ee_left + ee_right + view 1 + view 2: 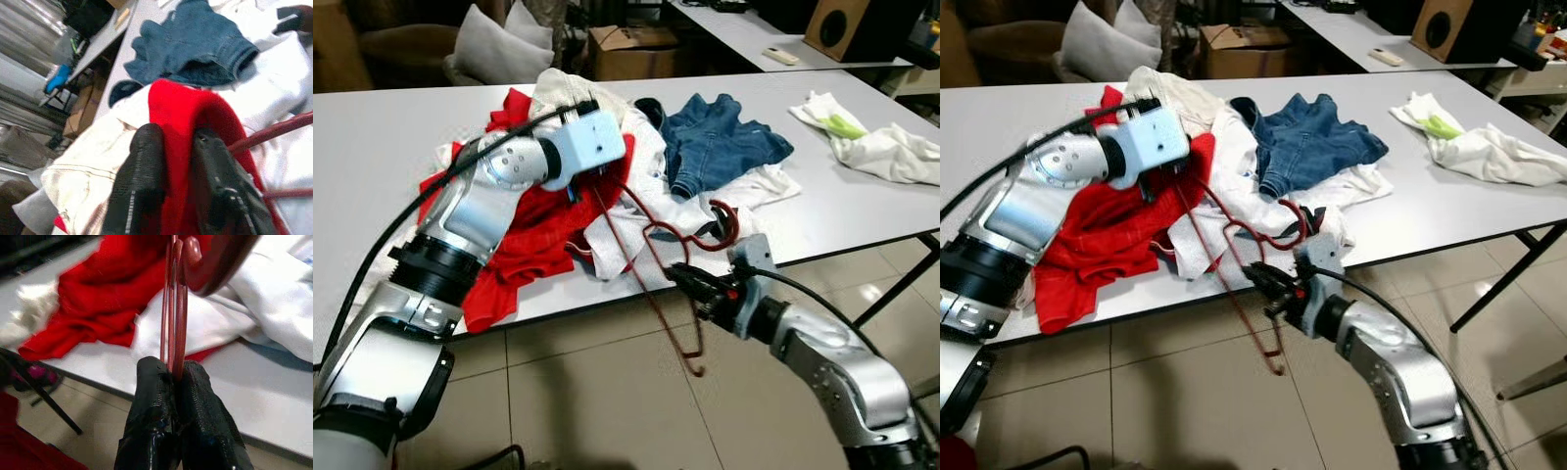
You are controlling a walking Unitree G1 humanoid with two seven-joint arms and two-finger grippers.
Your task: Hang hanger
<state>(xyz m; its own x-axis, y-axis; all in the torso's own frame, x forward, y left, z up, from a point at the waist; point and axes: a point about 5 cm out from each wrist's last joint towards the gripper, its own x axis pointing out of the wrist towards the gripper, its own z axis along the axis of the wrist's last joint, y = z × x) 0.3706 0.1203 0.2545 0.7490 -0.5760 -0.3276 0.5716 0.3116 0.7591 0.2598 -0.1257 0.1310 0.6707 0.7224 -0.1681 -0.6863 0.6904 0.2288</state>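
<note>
Grey table (401, 127), heaped with laundry: red garment (524, 230), white garment (646, 162), blue denim piece (720, 142) farther back, another white cloth with a green patch (862, 137) well apart toward the right end. Tiled floor (568, 392) below.

Dark red wire hanger (651, 255) half off the table's near edge: hook (724, 220) curled over the white garment at the edge, thin wires running from the red garment down past the edge, lowest corner hanging over the floor.

Right gripper (690, 279) just below the table edge, at the hanger's middle. In the right wrist view, black fingers (151, 406) pressed together on the bunched red wires (173, 308), hook looming just above the fingertips. Clamped on the hanger.

Left gripper (178, 161) over the heap, at the hanger's upper end. In the left wrist view, two fingers pinching a fold of the red garment, hanger wire passing just beside one finger; touching or not, cannot tell.
</note>
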